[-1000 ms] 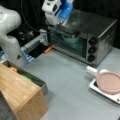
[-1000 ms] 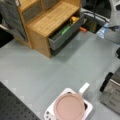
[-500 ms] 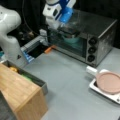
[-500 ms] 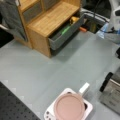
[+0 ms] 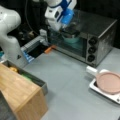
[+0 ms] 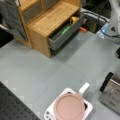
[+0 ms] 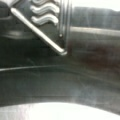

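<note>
From my station I see the gripper (image 5: 69, 29) at a front view's top, hanging right at the mouth of the toaster oven (image 5: 100, 32), above a teal bowl (image 5: 72, 39) that sits inside the oven cavity. Whether the fingers are spread or closed, or have anything in their hold, I cannot tell; they merge with the dark oven interior. The bowl sits upright with its opening up; being round, it has no long axis I can name.

The oven's long side runs from a front view's left toward its right, its three knobs (image 5: 91, 49) stacked on the right part of its face. The wrist view gives me only a dark oven interior with a diagonal metal rod (image 7: 37, 31) and wavy vent slots (image 7: 45, 11).

On the grey table (image 5: 67, 82) near the oven's right corner rests a white stove-like tray (image 5: 94, 85) carrying a pink pan (image 5: 110, 82). In a front view a wooden cabinet (image 6: 47, 21) stands with its grey drawer (image 6: 63, 36) pulled out, green and yellow items inside. The same pan shows there (image 6: 69, 108), well apart from the cabinet.
</note>
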### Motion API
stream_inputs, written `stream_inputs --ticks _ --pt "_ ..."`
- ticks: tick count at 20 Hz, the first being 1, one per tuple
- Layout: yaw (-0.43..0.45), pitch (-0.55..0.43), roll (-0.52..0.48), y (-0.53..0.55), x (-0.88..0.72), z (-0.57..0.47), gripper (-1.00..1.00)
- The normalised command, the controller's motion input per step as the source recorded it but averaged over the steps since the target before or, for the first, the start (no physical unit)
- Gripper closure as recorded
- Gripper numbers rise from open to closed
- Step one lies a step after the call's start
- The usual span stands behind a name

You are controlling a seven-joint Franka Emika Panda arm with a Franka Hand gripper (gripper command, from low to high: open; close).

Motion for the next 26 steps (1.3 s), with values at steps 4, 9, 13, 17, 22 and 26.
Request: stream_inputs --ticks 4,9,13,17,22,26 --pt "-0.026 -0.205 0.22 -0.05 -0.24 -0.35 -1.0" --pt "0.011 -0.223 0.286 -0.19 -0.23 -0.34 -1.0" --pt "-0.009 -0.197 0.321 -0.34 -0.23 -0.41 -1.0" --pt "-0.03 -0.172 0.353 -0.39 -0.23 -0.44 -1.0" --pt "-0.039 -0.151 0.321 -0.3 -0.24 -0.4 -1.0" --pt "-0.014 -0.153 0.238 -0.33 -0.23 -0.45 -1.0"
